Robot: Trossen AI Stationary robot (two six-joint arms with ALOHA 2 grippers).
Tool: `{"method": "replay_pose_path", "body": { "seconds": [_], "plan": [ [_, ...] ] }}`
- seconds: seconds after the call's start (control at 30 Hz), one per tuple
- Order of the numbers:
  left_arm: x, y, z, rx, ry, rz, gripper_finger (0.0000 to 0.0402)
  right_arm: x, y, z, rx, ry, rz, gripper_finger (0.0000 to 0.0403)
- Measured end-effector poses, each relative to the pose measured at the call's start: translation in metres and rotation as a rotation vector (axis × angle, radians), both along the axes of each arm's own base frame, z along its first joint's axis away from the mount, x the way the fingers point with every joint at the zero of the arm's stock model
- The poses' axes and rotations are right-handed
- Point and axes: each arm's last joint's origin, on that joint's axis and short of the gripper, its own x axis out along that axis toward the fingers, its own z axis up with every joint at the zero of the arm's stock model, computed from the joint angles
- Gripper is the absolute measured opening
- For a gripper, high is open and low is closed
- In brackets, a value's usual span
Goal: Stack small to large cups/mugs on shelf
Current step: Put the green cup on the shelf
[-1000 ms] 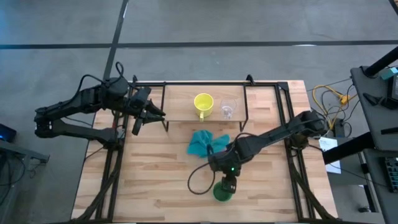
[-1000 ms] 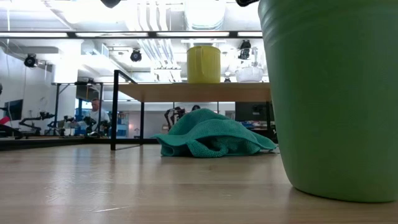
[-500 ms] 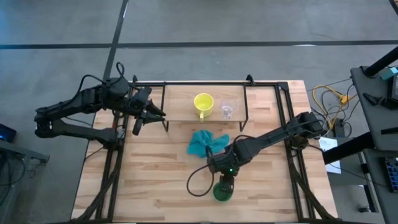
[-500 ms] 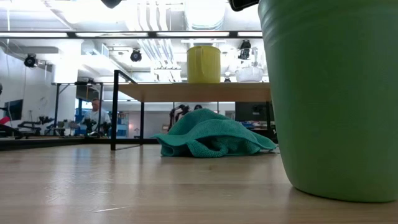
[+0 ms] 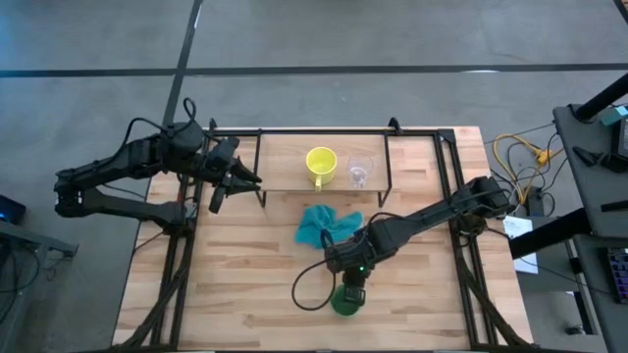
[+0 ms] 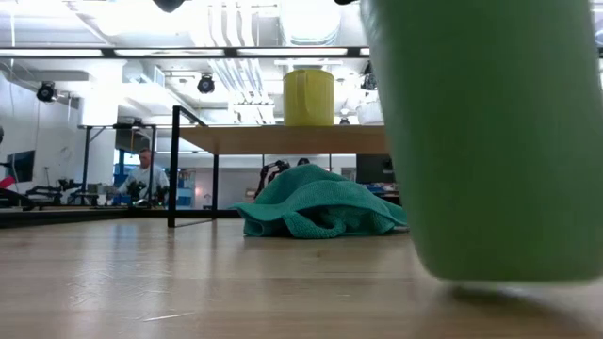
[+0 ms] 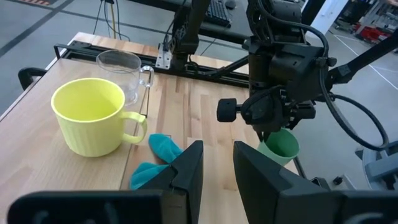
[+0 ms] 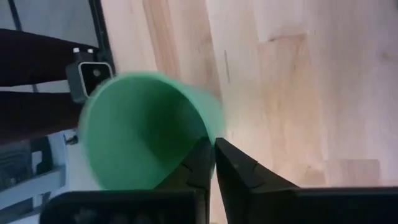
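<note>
At the six o'clock edge of the bench (image 5: 245, 284), the right gripper (image 8: 213, 151) has its fingers pinched together on the rim of the green cup (image 5: 344, 300), one finger inside the wall and one outside. The cup looks blurred in the low view, so it is probably just leaving the wood, and it appears empty. It is the last piece to be placed, by my reading.

Toward the middle of the bench a teal cloth (image 5: 321, 225) lies crumpled, no part of the job.

At twelve o'clock the shelf (image 5: 289, 167) carries the yellow mug (image 5: 321, 165) and, just beside it toward three o'clock, the small clear glass cup (image 5: 360, 173). Both stand upright and empty, side by side, not nested. Two of three vessels are up.

At nine o'clock the left gripper (image 5: 235, 176) hovers by the shelf's end, fingers parted and holding nothing.
</note>
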Motion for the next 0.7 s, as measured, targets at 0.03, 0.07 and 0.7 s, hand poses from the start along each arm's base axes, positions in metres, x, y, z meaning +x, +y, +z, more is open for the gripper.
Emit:
{"method": "replay_pose_path", "body": {
  "seconds": [0.03,0.07,0.7],
  "plan": [
    [0.0,0.0,0.0,0.0,0.0,0.0,0.0075,0.0,-0.001,0.0,-0.008,-0.002,-0.003,0.0012],
    [0.0,0.0,0.0,0.0,0.0,0.0,0.0075,0.0,-0.001,0.0,-0.015,-0.005,-0.005,0.0011],
    [0.002,-0.01,-0.007,-0.048,0.026,-0.257,0.0075,0.025,-0.055,0.047,-0.172,-0.172,-0.329,0.0009]
  ]
}}
